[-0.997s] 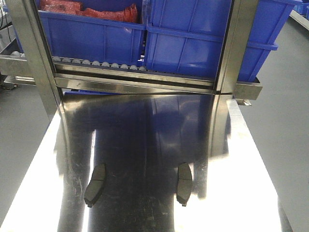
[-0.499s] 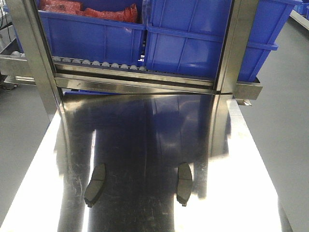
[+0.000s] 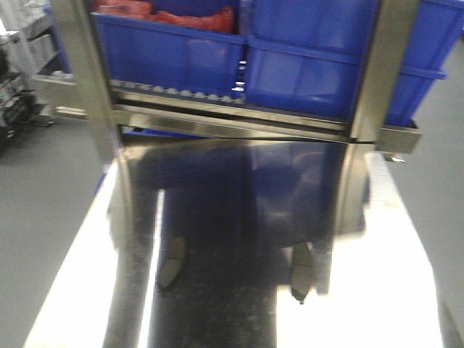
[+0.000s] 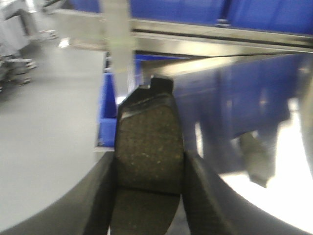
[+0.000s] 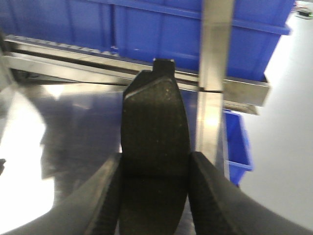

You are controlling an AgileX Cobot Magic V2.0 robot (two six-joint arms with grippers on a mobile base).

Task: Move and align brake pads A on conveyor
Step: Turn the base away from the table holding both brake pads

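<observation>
Left claw [image 4: 149,164] clamps one brake pad [image 4: 149,127], right claw [image 5: 155,161] another brake pad [image 5: 155,112], both long axes pointing toward 12 o'clock above the steel bench [image 3: 239,217]; a roller conveyor is in view.

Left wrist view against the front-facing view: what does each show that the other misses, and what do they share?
Only the left wrist view shows the left gripper, shut on a brake pad. Only the front-facing view shows two pads lying apart on the table, the left pad and the right pad, plus red items in a bin; no gripper appears there. Both show the shiny steel table, the blue bins and at least one lying pad.
</observation>
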